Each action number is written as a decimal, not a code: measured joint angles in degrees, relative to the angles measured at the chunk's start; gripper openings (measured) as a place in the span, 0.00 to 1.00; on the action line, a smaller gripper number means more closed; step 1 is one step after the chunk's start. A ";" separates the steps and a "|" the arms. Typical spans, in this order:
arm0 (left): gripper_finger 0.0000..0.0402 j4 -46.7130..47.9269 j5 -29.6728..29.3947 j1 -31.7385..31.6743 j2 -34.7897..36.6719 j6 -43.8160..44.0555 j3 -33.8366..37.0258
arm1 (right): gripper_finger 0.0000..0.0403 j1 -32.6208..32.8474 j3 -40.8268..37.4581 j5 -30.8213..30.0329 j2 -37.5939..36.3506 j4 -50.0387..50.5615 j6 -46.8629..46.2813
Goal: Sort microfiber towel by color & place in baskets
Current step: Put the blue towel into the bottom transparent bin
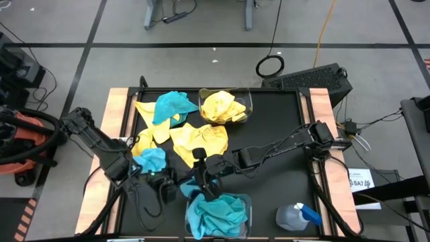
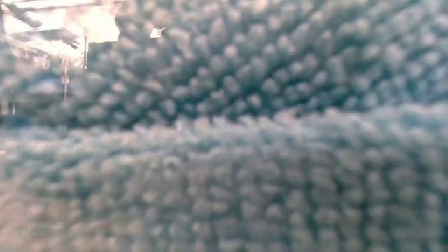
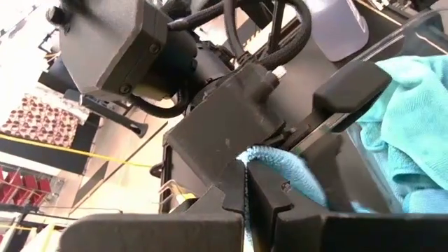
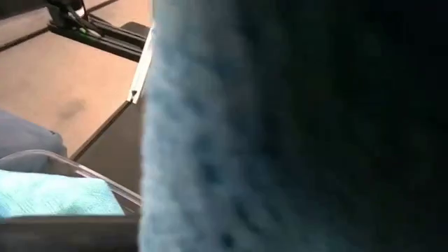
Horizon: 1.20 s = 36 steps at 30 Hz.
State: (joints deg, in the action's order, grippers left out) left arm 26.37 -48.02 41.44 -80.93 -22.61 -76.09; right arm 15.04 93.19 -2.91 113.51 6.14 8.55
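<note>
Lower centre of the high view: right gripper (image 1: 205,190) at the rim of the clear plastic tub (image 1: 247,202) w/ turquoise cloths (image 1: 216,215), jaws seemingly pinching a turquoise cloth (image 3: 276,157). Left gripper (image 1: 161,180) alongside, jaw state unclear. Risk: cloth drapes over rim, falls onto table (image 1: 275,121).

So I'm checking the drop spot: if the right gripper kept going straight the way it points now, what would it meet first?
Most likely the blue towels piled in the near basket. From above, the right gripper sits at that basket's rim with blue cloth at its fingers. Depth is unclear, so it may touch the rim first.
</note>
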 joint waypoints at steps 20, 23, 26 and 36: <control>0.50 12.77 1.08 2.67 0.11 24.77 -0.31 | 0.00 4.96 -0.22 -6.04 -9.37 14.02 5.25; 0.56 16.41 1.51 3.49 0.11 31.13 -0.28 | 0.00 7.32 -0.22 -5.46 -11.66 16.17 6.58; 0.57 19.25 1.52 4.28 0.11 36.80 0.47 | 0.00 10.11 -0.22 -2.80 -13.84 17.24 7.72; 0.57 20.39 1.41 5.23 0.09 48.21 7.18 | 0.00 19.01 -0.11 0.28 -18.08 15.51 9.33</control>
State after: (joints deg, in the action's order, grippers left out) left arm 46.77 -46.61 46.68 -80.84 25.60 -68.92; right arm 34.05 93.08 -2.63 95.44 21.64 17.88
